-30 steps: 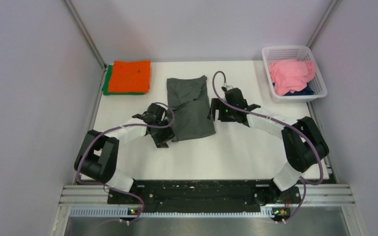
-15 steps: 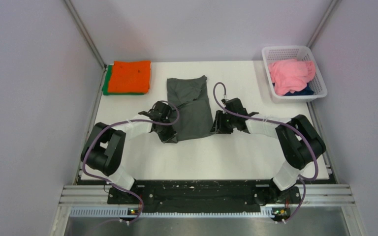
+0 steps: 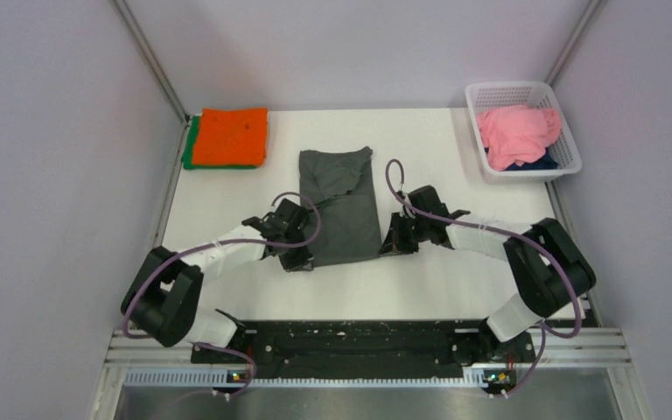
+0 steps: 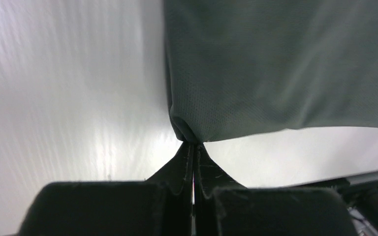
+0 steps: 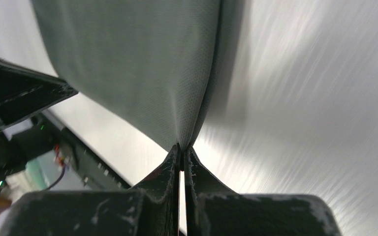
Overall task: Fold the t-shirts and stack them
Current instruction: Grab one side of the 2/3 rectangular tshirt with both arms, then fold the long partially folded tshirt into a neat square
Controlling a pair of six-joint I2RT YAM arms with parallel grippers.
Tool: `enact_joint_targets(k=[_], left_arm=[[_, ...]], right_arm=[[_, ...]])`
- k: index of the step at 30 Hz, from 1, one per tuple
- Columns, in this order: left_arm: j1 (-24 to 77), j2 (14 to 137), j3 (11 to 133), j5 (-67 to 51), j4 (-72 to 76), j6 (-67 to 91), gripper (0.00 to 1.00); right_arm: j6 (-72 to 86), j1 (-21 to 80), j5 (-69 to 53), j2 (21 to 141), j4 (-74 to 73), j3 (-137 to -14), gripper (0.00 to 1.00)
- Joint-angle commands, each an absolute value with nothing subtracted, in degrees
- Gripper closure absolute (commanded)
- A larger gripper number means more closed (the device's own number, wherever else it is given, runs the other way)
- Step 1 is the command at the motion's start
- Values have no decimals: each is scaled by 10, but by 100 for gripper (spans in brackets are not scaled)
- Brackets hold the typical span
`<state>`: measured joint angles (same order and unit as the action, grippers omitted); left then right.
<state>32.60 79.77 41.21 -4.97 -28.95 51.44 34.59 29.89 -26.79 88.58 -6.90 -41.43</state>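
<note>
A dark grey t-shirt [image 3: 341,206], folded into a long strip, lies in the middle of the white table [image 3: 455,271]. My left gripper [image 3: 304,259] is shut on its near left corner; in the left wrist view the grey cloth [image 4: 275,64] bunches at the pinched tips of that gripper [image 4: 193,143]. My right gripper [image 3: 386,247] is shut on the near right corner, and in the right wrist view the fabric [image 5: 138,64] hangs from the closed tips of that gripper [image 5: 181,149]. A folded orange t-shirt [image 3: 231,136] lies on a green one [image 3: 190,150] at the far left.
A white lattice basket [image 3: 477,94] at the far right corner holds a crumpled pink shirt [image 3: 516,127] over a navy one [image 3: 532,161]. Grey walls enclose the table on three sides. The metal rail [image 3: 359,341] with the arm bases runs along the near edge.
Both grippers have moved to the grey shirt's near corners and closed on them. The shirt's near edge has shifted slightly toward the arm bases.
</note>
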Motion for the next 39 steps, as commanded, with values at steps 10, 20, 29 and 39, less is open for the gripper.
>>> enact_joint_targets(k=[10,20,29,39], left_arm=[[401,580,510,-25,-392,518,100],[271,683,602,-108,-268,383,100],[218,834,709,-177,-272,331,100],[170,875,731,-188,-211,329,100]], right_arm=[[336,298,-375,649,-217,-473,100],[371,191,-404,713,-145,-501,100],[373,154,-399,765,-110,-540,100],[371,136,-404,868,-81,-633,100]])
